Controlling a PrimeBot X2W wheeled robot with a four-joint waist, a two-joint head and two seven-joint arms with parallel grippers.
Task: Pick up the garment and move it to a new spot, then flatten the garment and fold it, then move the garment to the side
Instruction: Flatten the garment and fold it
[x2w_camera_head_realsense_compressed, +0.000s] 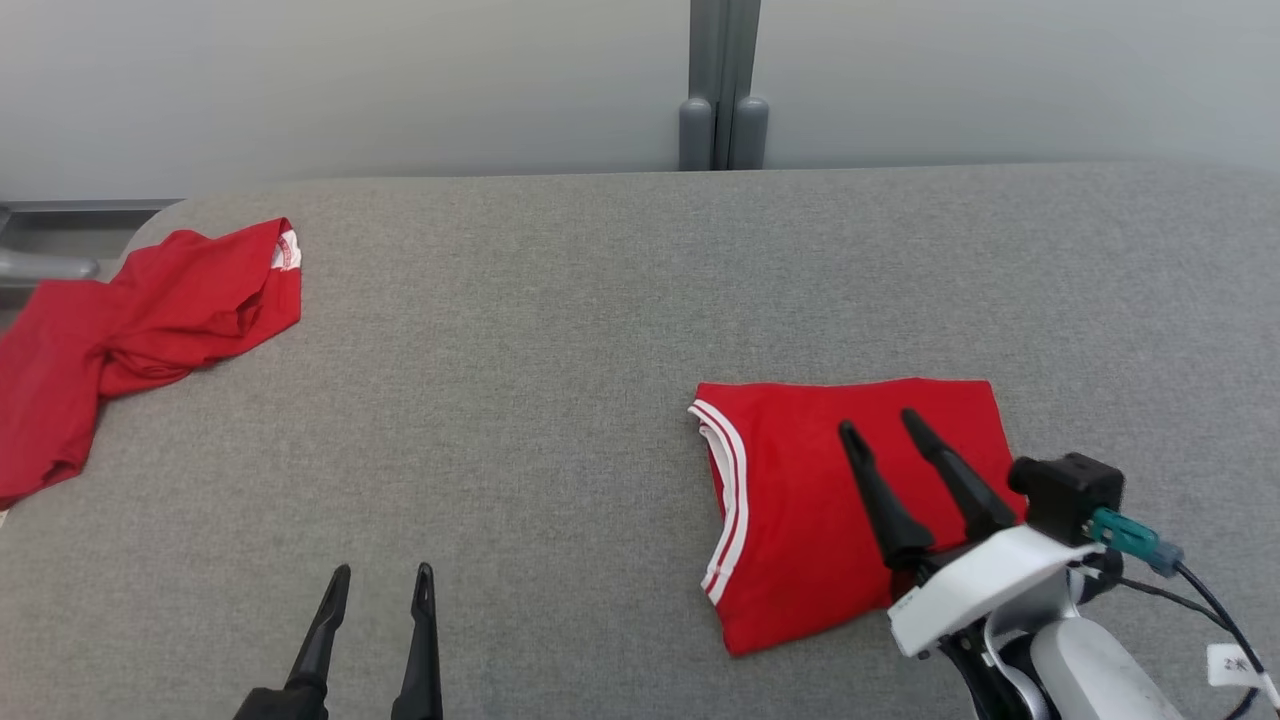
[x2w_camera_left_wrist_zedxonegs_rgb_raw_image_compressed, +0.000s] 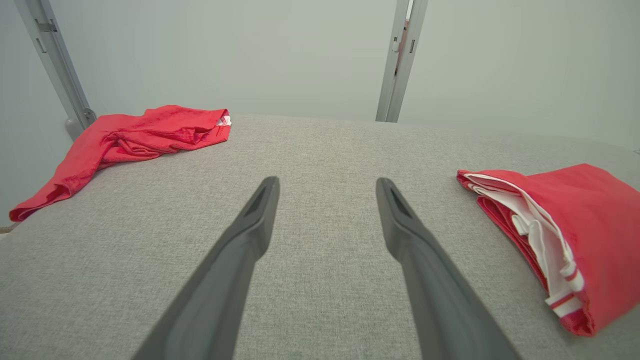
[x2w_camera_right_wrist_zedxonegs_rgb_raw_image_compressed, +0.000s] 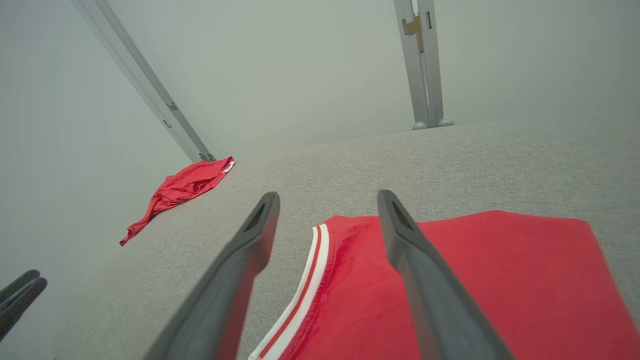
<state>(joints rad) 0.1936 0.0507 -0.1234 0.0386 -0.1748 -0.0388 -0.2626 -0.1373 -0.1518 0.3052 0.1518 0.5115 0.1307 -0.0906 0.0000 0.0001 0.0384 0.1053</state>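
The garment (x2w_camera_head_realsense_compressed: 790, 520) is red with white-striped trim and lies folded into a neat rectangle on the right of the grey table (x2w_camera_head_realsense_compressed: 560, 350). It also appears in the left wrist view (x2w_camera_left_wrist_zedxonegs_rgb_raw_image_compressed: 590, 230) and the right wrist view (x2w_camera_right_wrist_zedxonegs_rgb_raw_image_compressed: 500, 280). My right gripper (x2w_camera_head_realsense_compressed: 880, 422) hovers over its top, open, nothing between the fingers; in its own view (x2w_camera_right_wrist_zedxonegs_rgb_raw_image_compressed: 327, 199) the fingers straddle the striped edge. My left gripper (x2w_camera_head_realsense_compressed: 382, 571) is open near the table's front left, over bare cloth (x2w_camera_left_wrist_zedxonegs_rgb_raw_image_compressed: 327, 182), well apart from the garment.
A second red garment (x2w_camera_head_realsense_compressed: 150, 320) lies crumpled at the table's far left corner, hanging partly over the edge (x2w_camera_left_wrist_zedxonegs_rgb_raw_image_compressed: 135, 135). A grey post (x2w_camera_head_realsense_compressed: 722, 90) stands behind the table against a pale wall. Bare table lies between the two garments.
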